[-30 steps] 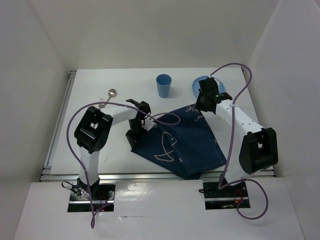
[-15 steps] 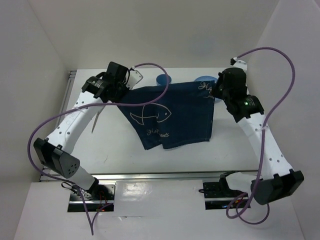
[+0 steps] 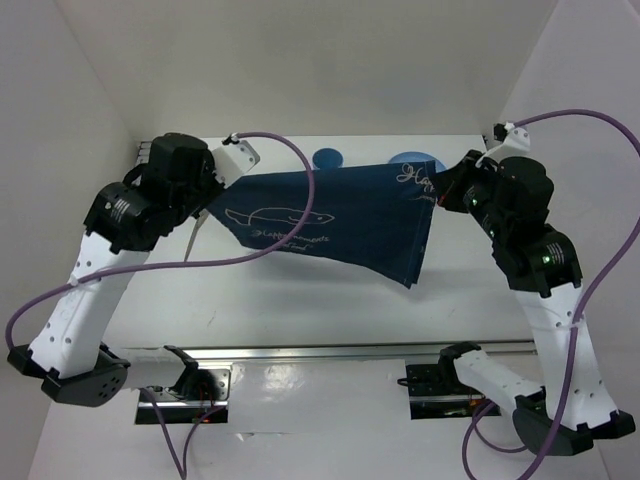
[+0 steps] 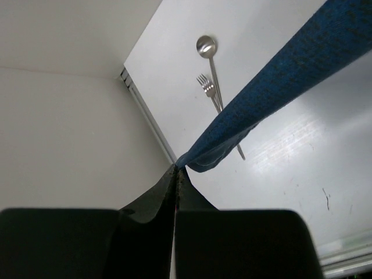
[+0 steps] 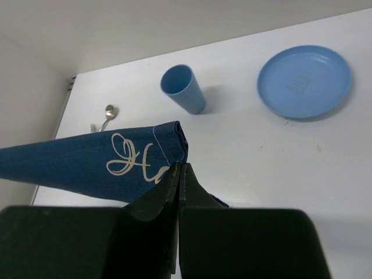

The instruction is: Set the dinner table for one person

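Corners pinched at nine and three o'clock, we are holding the placemat (image 3: 330, 215) taut above the dinner table (image 3: 300, 300), left gripper (image 3: 213, 205) and right gripper (image 3: 440, 190) both clamped on it, so that, we judge, it can come down flat.

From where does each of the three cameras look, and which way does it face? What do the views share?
Top external: above and behind the arm bases, looking down on the table; both arms show, left gripper and right gripper holding the cloth up by two corners.
Left wrist: on the left arm, looking past its shut fingers toward spoon and fork.
Right wrist: on the right arm, looking past its shut fingers toward cup and plate.
Shared: both wrist views show cloth and spoon.
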Available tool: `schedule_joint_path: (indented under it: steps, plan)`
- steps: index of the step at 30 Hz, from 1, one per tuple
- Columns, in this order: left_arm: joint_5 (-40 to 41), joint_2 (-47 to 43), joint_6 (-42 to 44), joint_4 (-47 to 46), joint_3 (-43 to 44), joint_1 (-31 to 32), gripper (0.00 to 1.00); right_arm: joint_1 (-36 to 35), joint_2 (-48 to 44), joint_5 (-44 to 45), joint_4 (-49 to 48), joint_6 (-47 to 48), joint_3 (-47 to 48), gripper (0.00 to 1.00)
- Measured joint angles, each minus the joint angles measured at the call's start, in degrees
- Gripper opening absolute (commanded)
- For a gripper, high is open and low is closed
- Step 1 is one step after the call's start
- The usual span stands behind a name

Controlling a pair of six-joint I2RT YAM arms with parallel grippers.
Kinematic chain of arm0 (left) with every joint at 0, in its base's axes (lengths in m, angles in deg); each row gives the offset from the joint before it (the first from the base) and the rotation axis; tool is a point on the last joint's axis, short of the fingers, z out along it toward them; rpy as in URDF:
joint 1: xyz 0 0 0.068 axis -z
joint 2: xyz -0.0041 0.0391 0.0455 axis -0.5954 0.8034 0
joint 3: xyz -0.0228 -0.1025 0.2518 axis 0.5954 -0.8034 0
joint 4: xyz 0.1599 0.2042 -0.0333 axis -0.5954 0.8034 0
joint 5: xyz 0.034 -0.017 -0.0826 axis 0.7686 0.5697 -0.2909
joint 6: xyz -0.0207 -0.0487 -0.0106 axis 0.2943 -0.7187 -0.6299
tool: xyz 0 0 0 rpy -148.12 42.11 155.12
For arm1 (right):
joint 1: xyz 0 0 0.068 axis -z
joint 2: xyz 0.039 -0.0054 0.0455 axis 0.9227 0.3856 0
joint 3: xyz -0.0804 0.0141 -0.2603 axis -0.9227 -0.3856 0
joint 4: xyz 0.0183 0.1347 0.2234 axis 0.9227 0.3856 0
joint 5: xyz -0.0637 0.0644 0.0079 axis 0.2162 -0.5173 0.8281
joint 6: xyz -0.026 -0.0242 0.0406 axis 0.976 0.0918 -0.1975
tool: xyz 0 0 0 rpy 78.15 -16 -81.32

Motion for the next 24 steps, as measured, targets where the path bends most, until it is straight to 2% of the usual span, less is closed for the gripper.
schedule_joint_path:
  steps: [6,10,16,24]
  plan:
    - [0.3,-0.1,-0.5,7.5,5.8,0.5,0.0,0.0,-1.7,-5.0,3.5,-0.4,1.1,0.0]
    - [1.0,1.0,-0.2,8.9,9.1,0.5,0.0,0.0,0.7,-5.5,6.6,-1.5,4.6,0.0]
    - [2.6,3.7,2.4,8.7,9.4,-0.8,0.0,0.1,11.0,-4.7,9.7,-2.6,10.1,0.0]
    - [-3.1,14.7,4.3,2.0,1.9,-10.0,0.0,1.7,31.7,-5.5,9.9,-2.8,9.3,0.0]
